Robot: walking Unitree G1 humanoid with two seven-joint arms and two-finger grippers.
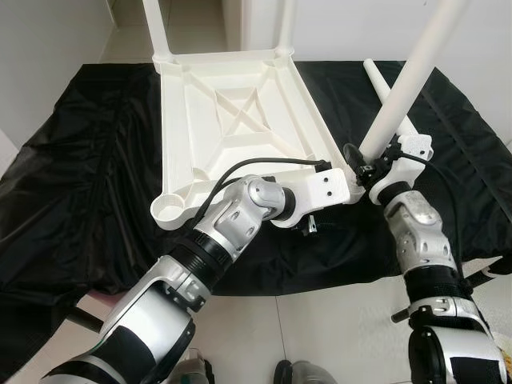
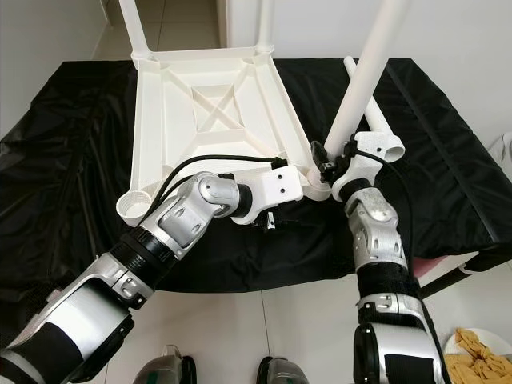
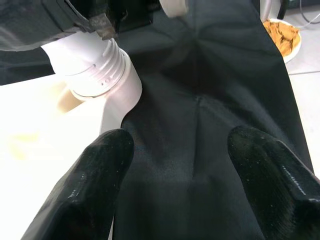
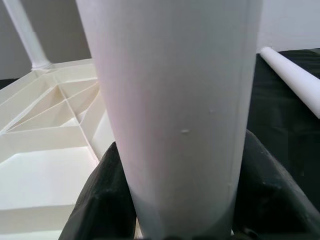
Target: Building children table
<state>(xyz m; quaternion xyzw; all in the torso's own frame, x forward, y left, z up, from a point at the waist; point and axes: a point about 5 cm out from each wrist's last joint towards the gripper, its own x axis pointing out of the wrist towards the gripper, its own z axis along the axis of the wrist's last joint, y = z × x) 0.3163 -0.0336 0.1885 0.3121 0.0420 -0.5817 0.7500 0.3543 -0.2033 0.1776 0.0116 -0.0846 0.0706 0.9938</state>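
The white table top [image 1: 240, 120] lies upside down on a black cloth. Two legs [image 1: 156, 28] stand screwed in at its far corners. My right gripper [image 2: 332, 160] is shut on a third white leg [image 2: 364, 72], which leans slightly at the near right corner. In the left wrist view the leg's threaded end [image 3: 95, 65] sits in that corner's socket [image 3: 125, 95]. My left gripper [image 3: 180, 165] hovers open just beside that corner, over the cloth, with nothing between its fingers [image 3: 100, 165]. The near left socket [image 1: 170, 210] holds nothing.
A loose white leg [image 1: 376, 76] lies on the cloth [image 1: 88, 160] at the back right, behind the held one. A bowl with a crumpled yellow cloth [image 2: 472, 352] stands on the floor at the right. White walls close in behind the work surface.
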